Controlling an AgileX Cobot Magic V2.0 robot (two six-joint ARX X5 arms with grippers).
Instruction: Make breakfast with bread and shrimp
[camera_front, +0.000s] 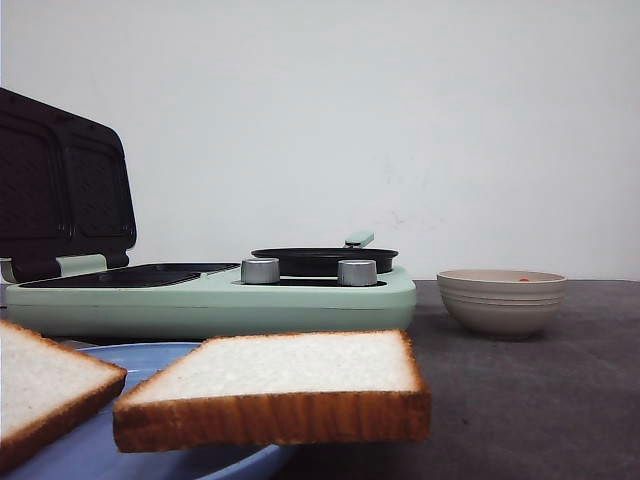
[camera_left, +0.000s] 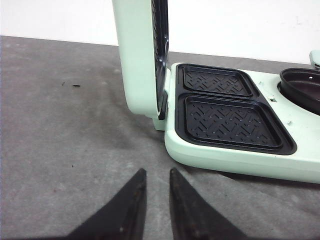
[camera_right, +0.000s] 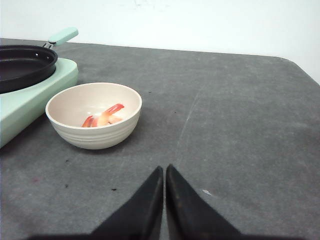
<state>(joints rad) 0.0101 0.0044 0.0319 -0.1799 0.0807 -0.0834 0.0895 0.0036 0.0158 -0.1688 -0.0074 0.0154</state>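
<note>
Front view, bread: two slices of bread (camera_front: 285, 385) are lying on a blue plate (camera_front: 150, 455) nearest the camera, in front of the mint-green sandwich maker (camera_front: 215, 298), whose lid is standing open.
Front view, shrimp: only a speck of orange is showing over the rim of the beige bowl (camera_front: 502, 300), which is sitting on the tabletop (camera_front: 520, 400) just beside the maker; neither arm is showing here.
Left wrist view, left end effector: the left end effector (camera_left: 155, 192) is hanging low over bare tabletop, its fingers nearly together with a narrow gap and nothing between them.
Left wrist view, target: the two empty black grill plates (camera_left: 227, 110) are lying ahead of it and a little off to one side; no bread is showing here.
Right wrist view, right end effector: the right end effector (camera_right: 164, 192) is clenched with fingers touching, carrying nothing.
Right wrist view, shrimp: the shrimp (camera_right: 102, 117) is resting in the bowl, ahead and to one side, apart from the fingertips.
Step in hand: nothing is loaded yet, so the task is looking to be at its start.
Next move: probably the left arm opening, reaching back to the plate and taking a slice by its edge for the grill plate.
</note>
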